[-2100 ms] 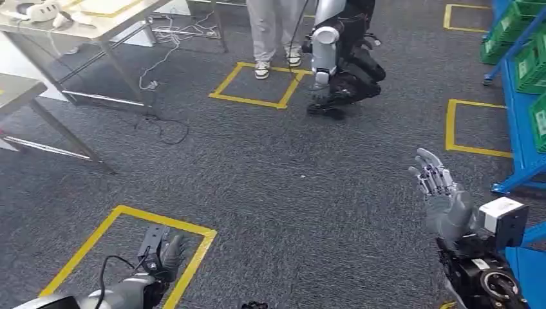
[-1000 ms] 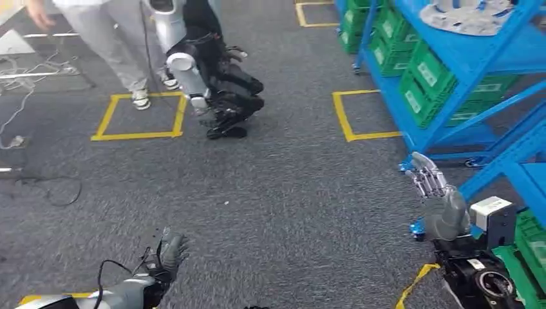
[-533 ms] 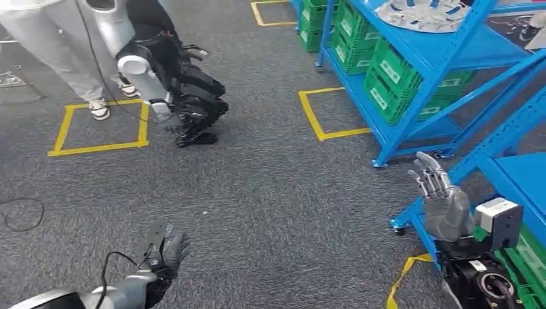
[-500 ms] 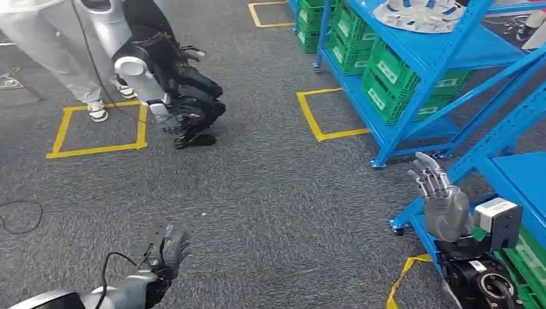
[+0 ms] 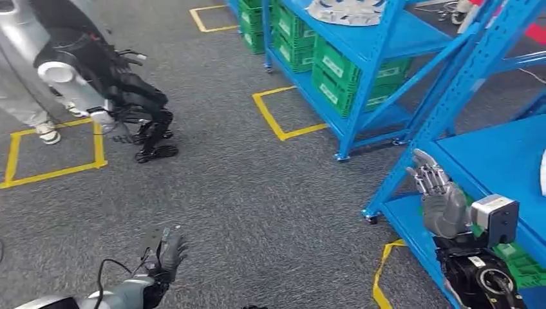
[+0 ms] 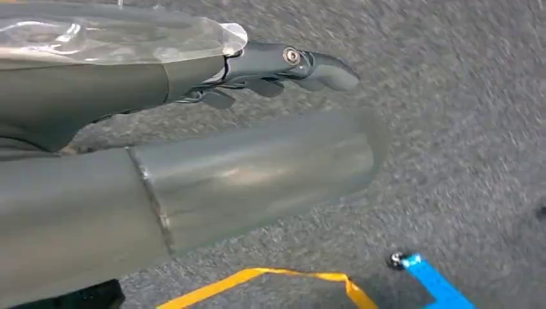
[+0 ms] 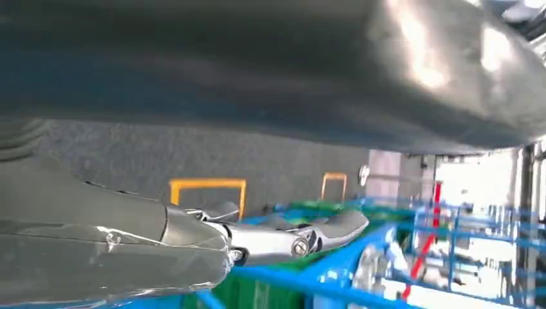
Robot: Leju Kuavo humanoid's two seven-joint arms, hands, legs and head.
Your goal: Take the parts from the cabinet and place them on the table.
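Note:
A blue shelving rack [image 5: 444, 103] stands on my right, with a blue shelf [image 5: 502, 161] nearest me. A white part [image 5: 543, 170] shows at the right picture edge on that shelf. Grey metal parts [image 5: 344, 9] lie on a farther shelf at the top. My right hand [image 5: 436, 193] is raised in front of the near rack post, fingers spread and holding nothing; it shows again [image 7: 283, 235] in the right wrist view. My left hand [image 5: 169, 252] hangs low over the carpet, fingers apart and empty, seen close up [image 6: 283, 64] in the left wrist view.
Green crates [image 5: 341, 67] fill the lower rack shelves. Another humanoid robot [image 5: 96, 77] crouches at the upper left beside a person's shoe [image 5: 46, 132]. Yellow tape squares [image 5: 283, 116] mark the grey carpet. A yellow tape strip [image 5: 383, 270] lies by the near rack's foot.
The whole view has swung to the right: tables slid out of sight and the blue racks came in close. Both hands keep their pose, fingers spread and empty.

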